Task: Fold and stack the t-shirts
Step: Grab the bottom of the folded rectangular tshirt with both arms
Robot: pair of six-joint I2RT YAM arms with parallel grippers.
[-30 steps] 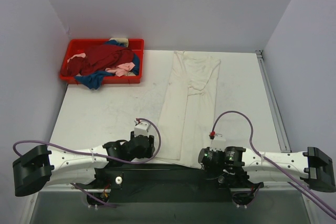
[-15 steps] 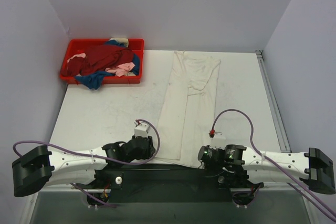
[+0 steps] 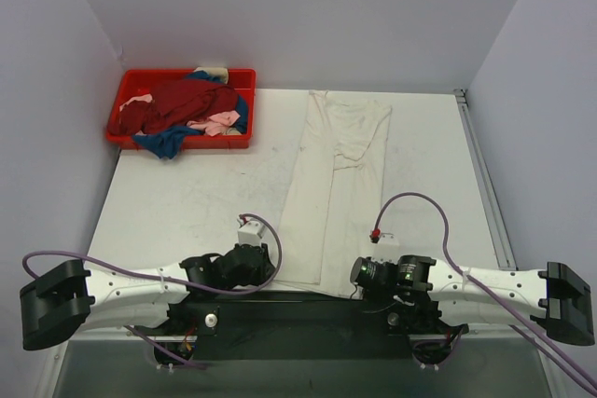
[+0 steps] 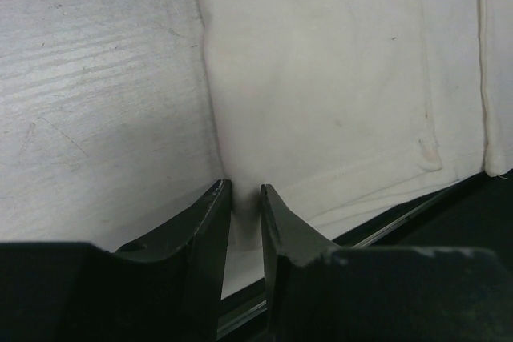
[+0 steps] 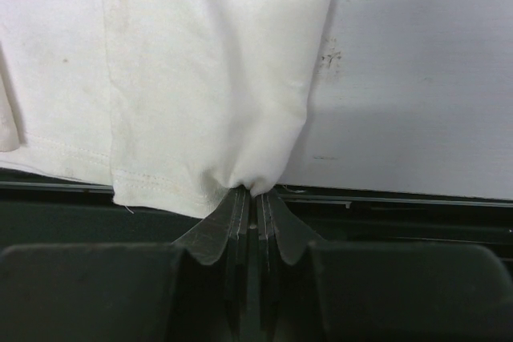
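**Step in hand:** take both near hem corners of cream-white tee [image 3: 340, 184] for the crosswise fold. Est. early in task, other shirts not begun.

**R pincer** [image 5: 255, 194]: jaws closed tight on the hem corner. Cloth bunches into a small pucker right at the tips. Rest of tee fans out ahead & to its left, table [image 5: 417, 78] shows to its right.

**L pincer** [image 4: 244, 190]: jaws narrowly apart, straddling tee's side edge just above the hem. Cloth sits in the gap & spreads ahead-right of tips. No pucker seen, so can't confirm a pinch yet.

**Tee:** long strip running away from both pincers, hem at near table edge btwn them.

**To do it well (my judgement):**
- L must bite all layers. Tee looks folded lengthwise, so the edge is prob. more than one ply, and a shallow nip may drop the lower one.
- Close fully before any lift.
- Raise both sides together at equal height, hem taut btwn pincers, no sag.
- Carry hem fwd to collar end & lay square.

Dark red tee [image 3: 187, 100] + others are heaped in red tray [image 3: 154, 73], well off ahead-left of L pincer.
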